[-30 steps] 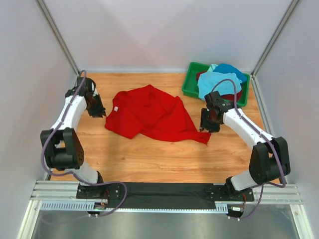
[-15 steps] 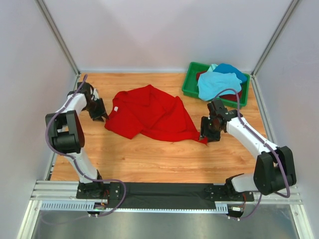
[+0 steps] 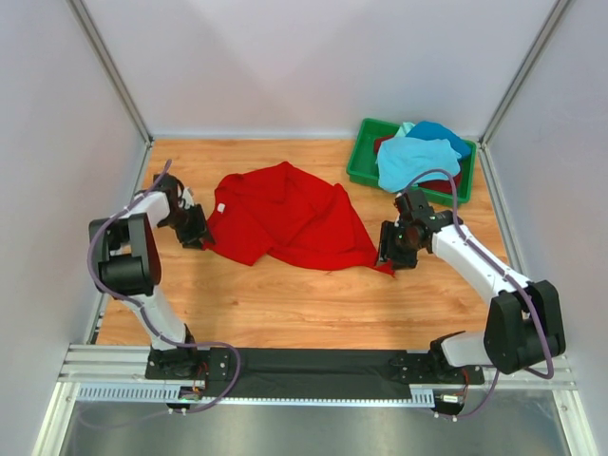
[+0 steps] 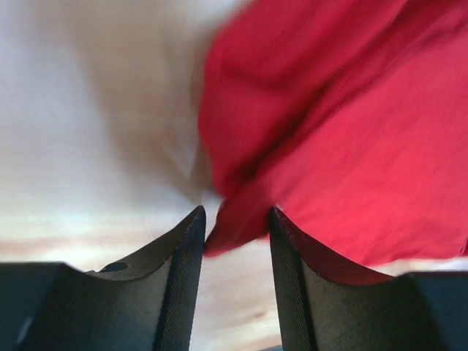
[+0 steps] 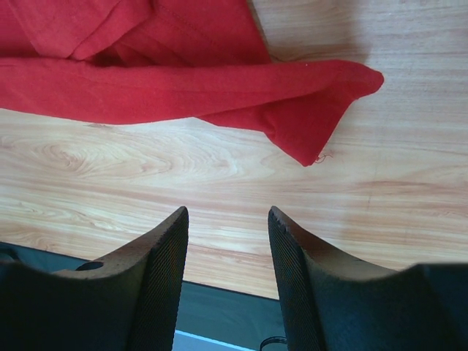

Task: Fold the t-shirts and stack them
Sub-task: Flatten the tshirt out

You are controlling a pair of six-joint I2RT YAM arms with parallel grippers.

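Observation:
A bright red t-shirt (image 3: 290,218) lies crumpled on the wooden table. My left gripper (image 3: 197,232) is open at the shirt's left corner; in the left wrist view that corner (image 4: 241,219) sits just at the tips of the open fingers (image 4: 183,270). My right gripper (image 3: 391,249) is open and empty beside the shirt's right tip, which shows in the right wrist view (image 5: 307,124) a little beyond the fingers (image 5: 164,263). A light turquoise shirt (image 3: 413,160), a blue one (image 3: 439,133) and a dark red one (image 3: 446,182) are piled in the green bin (image 3: 361,161).
The green bin stands at the back right corner, close behind the right arm. White walls enclose the table on three sides. A black strip and metal rail (image 3: 313,366) run along the near edge.
My left gripper has moved right and nearer, from off the shirt to its left corner. My right gripper has lowered slightly toward the shirt's right tip. The shirt has not moved.

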